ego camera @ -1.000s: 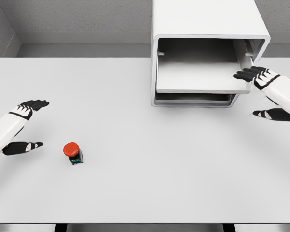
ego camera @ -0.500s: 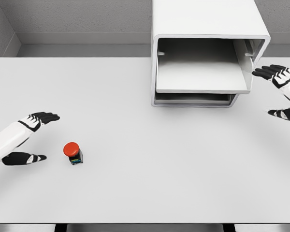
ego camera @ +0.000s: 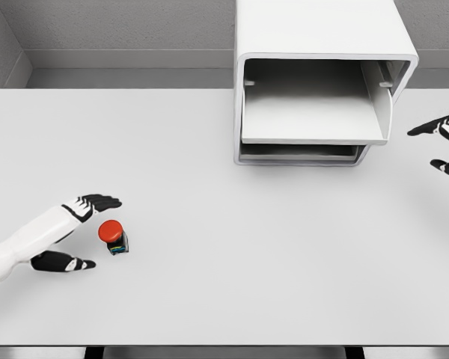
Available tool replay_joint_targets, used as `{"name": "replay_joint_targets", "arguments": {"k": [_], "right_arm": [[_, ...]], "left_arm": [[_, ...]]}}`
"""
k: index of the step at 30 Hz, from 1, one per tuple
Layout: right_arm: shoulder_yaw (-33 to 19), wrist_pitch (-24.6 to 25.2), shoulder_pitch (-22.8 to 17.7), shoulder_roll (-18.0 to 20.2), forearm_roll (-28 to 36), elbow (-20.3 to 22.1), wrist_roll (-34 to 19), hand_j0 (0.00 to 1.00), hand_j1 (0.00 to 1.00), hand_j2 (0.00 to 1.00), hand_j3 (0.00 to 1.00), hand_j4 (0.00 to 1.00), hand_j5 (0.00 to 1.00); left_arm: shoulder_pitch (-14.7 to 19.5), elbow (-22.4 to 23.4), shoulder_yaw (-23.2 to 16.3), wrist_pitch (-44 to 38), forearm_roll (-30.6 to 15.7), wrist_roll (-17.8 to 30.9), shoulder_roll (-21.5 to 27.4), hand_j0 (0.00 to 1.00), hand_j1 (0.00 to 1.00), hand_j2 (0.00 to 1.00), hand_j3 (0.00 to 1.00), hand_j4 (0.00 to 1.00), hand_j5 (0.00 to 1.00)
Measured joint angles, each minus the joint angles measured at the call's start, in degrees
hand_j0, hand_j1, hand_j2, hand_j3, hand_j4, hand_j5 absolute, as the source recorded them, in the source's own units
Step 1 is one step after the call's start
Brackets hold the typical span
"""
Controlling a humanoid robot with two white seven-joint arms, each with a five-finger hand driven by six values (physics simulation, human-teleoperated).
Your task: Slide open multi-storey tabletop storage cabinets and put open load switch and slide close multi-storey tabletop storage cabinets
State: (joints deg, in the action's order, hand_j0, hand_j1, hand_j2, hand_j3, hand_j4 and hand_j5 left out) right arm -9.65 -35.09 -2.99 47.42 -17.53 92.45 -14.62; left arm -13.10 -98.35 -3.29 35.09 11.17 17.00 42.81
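Fingers (ego camera: 97, 200) of the left hand (ego camera: 78, 232) spread beside the load switch (ego camera: 114, 236), red-capped on a dark base.

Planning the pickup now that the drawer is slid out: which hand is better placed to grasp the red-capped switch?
Left. The left hand is open right beside the load switch, fingers above it and thumb below. The right hand is at the table's far right edge, beyond the cabinet.

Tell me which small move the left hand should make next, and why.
Probably close the left hand around the small red-capped load switch. The open fingers and thumb already bracket it, apparently without touching, and the white cabinet's upper drawer is slid open.
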Motion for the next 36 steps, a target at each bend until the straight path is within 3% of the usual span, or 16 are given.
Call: {"name": "replay_joint_targets", "arguments": {"k": [4,10,20,29,36], "right_arm": [[-0.01,0.0,-1.41,0.45,-0.09,-0.01,0.04,0.63,0.63,0.63,0.63,0.63,0.63],[0.05,-0.01,-4.31,0.85,-0.06,0.5,0.31,0.65,0.65,0.65,0.65,0.65,0.65],[0.58,0.0,-6.85,0.13,0.12,5.5,0.52,0.7,0.7,0.7,0.7,0.7,0.7],[0.93,0.01,-8.44,-0.15,0.16,7.49,0.53,0.7,0.7,0.7,0.7,0.7,0.7],[1.51,0.0,-9.4,-2.58,0.06,8.31,0.53,0.7,0.7,0.7,0.7,0.7,0.7]], "left_arm": [[0.88,0.62,-0.78,-0.01,-0.8,-0.01,0.14,1.0,1.0,1.0,1.0,1.0,1.0],[3.34,1.65,-2.4,-0.02,-1.08,-0.05,0.12,0.86,0.86,0.86,0.86,0.86,0.86],[3.25,2.04,-4.69,0.0,-1.12,-0.04,0.17,0.7,0.7,0.7,0.7,0.7,0.7],[2.9,1.35,-4.71,0.0,-1.25,-0.09,0.21,0.69,0.69,0.69,0.69,0.69,0.69],[2.9,1.13,-4.58,-0.01,-1.4,-0.18,0.27,0.55,0.55,0.55,0.55,0.55,0.55]]}}
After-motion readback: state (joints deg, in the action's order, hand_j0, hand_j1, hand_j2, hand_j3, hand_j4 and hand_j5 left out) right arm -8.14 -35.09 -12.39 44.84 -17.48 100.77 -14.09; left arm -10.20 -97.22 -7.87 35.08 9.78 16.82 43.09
